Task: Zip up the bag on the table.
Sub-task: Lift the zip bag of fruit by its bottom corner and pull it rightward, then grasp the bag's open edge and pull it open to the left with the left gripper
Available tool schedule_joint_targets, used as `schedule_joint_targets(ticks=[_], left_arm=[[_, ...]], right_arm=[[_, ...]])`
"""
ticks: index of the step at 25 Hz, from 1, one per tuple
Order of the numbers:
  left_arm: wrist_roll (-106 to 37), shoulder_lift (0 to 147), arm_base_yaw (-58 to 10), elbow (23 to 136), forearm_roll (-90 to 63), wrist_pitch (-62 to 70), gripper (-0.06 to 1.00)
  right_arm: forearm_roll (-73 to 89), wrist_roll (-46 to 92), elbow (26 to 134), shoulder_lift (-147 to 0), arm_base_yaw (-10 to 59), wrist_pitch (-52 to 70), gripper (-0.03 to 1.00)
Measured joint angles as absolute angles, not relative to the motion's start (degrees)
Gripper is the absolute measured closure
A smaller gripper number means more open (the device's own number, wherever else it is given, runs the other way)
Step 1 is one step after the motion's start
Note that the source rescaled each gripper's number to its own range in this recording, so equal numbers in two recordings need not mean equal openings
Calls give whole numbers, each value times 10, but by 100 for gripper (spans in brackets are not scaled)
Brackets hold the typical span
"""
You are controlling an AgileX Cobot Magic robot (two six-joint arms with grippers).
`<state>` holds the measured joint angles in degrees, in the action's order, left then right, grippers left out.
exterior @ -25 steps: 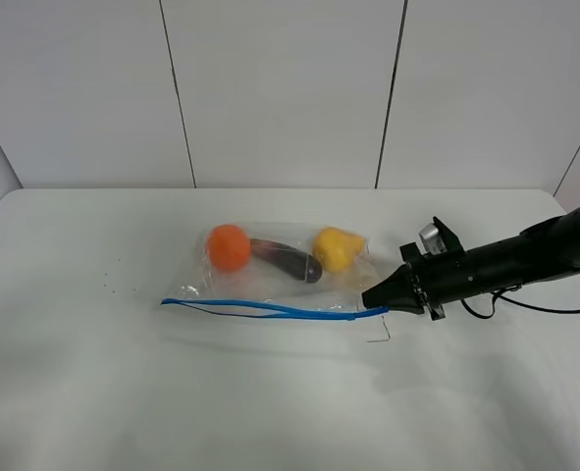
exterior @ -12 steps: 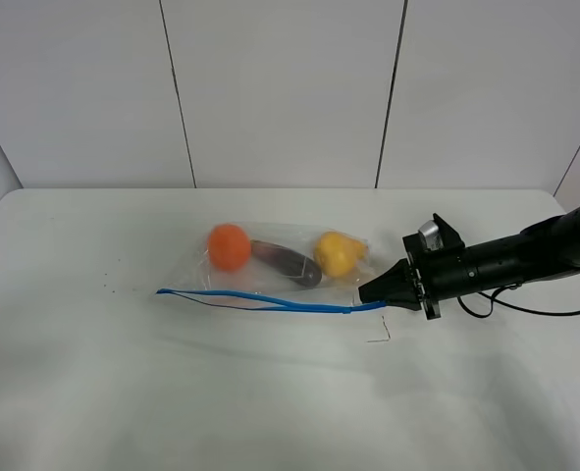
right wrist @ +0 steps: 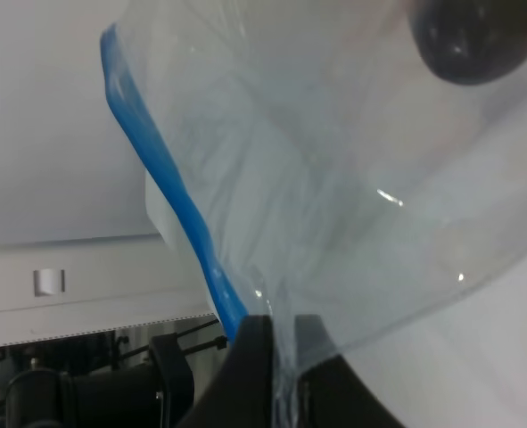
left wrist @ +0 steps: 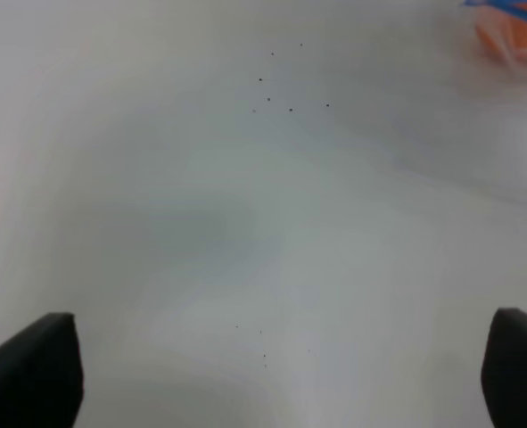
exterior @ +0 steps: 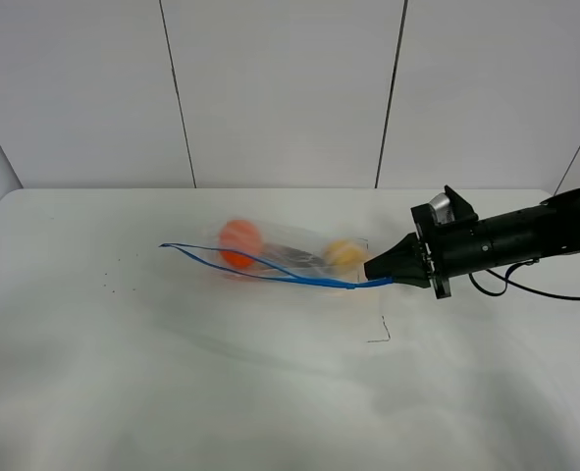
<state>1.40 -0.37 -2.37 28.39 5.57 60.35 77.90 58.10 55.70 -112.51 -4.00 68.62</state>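
Observation:
The clear bag [exterior: 290, 260] lies on the white table [exterior: 270, 402], its right end raised. Its blue zip strip [exterior: 270, 272] runs from the left end to my right gripper [exterior: 376, 273], which is shut on the strip's right end. Inside, blurred, are the orange [exterior: 238, 238], the dark eggplant [exterior: 294, 259] and the yellow pear [exterior: 344, 253]. The right wrist view shows the gripper [right wrist: 285, 374] pinching the plastic beside the blue strip [right wrist: 156, 169], with the eggplant [right wrist: 473, 40] behind. My left gripper [left wrist: 272, 374] is open over bare table, the orange [left wrist: 513, 36] far off.
A small thin bent mark [exterior: 380, 332] lies on the table just in front of the right gripper. A few dark specks [exterior: 113, 280] dot the table left of the bag. White wall panels stand behind the table's far edge.
My right gripper has risen with the zip end. The bag's strip has lifted and the fruit inside has shifted right and blurred.

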Motion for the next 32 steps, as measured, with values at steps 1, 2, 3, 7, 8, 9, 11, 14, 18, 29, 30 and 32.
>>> schedule_joint_targets(ticks=[1,2,3,7,8,9,11,14,18,29,30,32], left_arm=[[14,-4,-24,284,56,603,-6],[14,-4,-24,284,56,603,-6],[14,-4,-24,284,56,603,-6],[14,-4,-24,284,56,603,-6],[14,-4,-24,284,56,603,-6],[14,-4,-24,284,56,603,-6],[14,-4,-24,284,56,603,-6],[13,-4,-24,284,56,603,-6],[13,-4,-24,284,56,603,-6],[12,-4,-24,284,55,603,-6],[12,-4,-24,284,55,603,-6],[12,-4,-24,284,55,603,-6]], right_arm=[[776,578,557,-1120,-40,687,97],[775,576,557,-1116,-40,687,97],[774,573,557,-1113,-40,687,97],[770,568,561,-1099,-40,687,97],[769,567,562,-1097,-40,687,97],[769,566,563,-1095,-40,687,97],[769,564,563,-1094,-40,687,97],[768,562,563,-1094,-40,687,97],[767,561,563,-1094,-40,687,97],[767,561,563,-1094,-40,687,97],[767,561,563,-1094,-40,687,97],[767,561,563,-1094,-40,687,97]])
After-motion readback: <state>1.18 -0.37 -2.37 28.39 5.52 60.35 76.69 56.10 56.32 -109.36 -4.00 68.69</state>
